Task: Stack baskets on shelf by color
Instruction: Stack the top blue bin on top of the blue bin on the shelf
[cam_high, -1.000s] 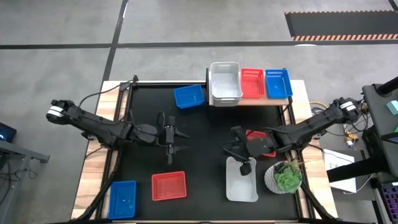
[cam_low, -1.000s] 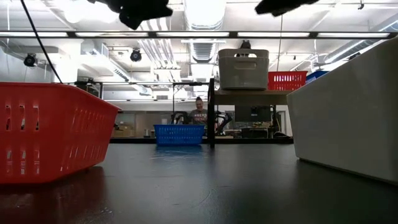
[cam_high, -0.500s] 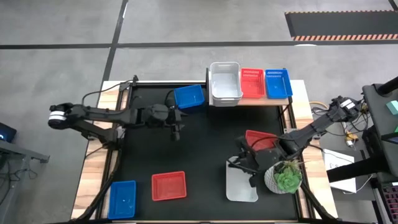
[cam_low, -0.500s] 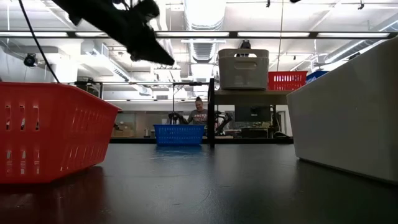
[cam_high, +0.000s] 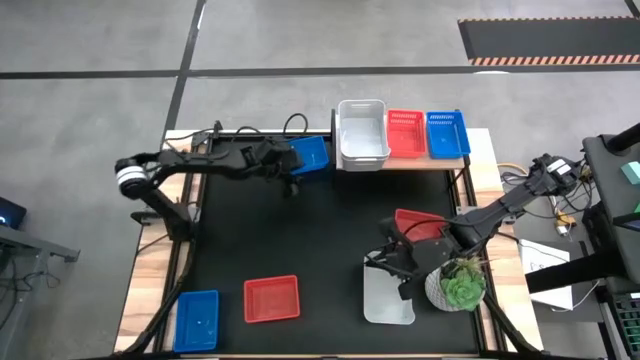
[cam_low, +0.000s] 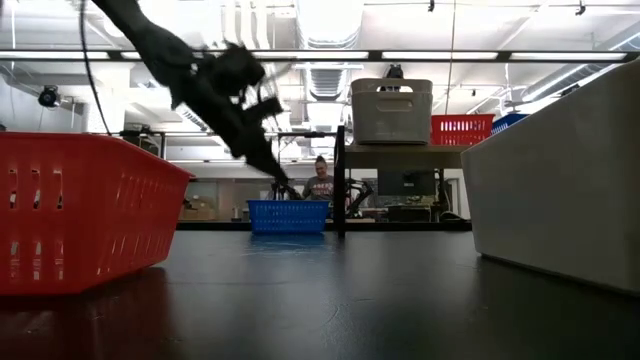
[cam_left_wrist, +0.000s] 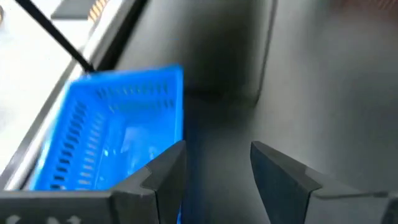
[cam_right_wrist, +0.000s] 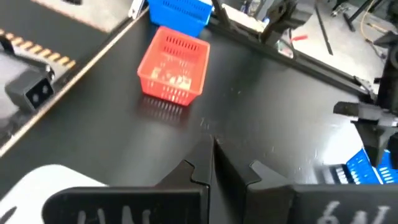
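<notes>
A blue basket sits on the black table just left of the shelf; it also shows in the left wrist view. The shelf carries a white basket, a red one and a blue one. My left gripper is open at the table basket's near-left corner, above the table; I cannot tell if a finger touches the wall. My right gripper is shut and empty over the far end of a white basket.
A red basket lies under my right arm. Another red basket and a blue one sit near the front left. A potted plant stands right of the white basket. A person shows in the room far behind.
My left gripper has swung from the table's middle toward the far edge and come down to the blue basket beside the shelf. My right gripper has moved a little toward the near edge over the white basket, baring more of the red basket behind it.
</notes>
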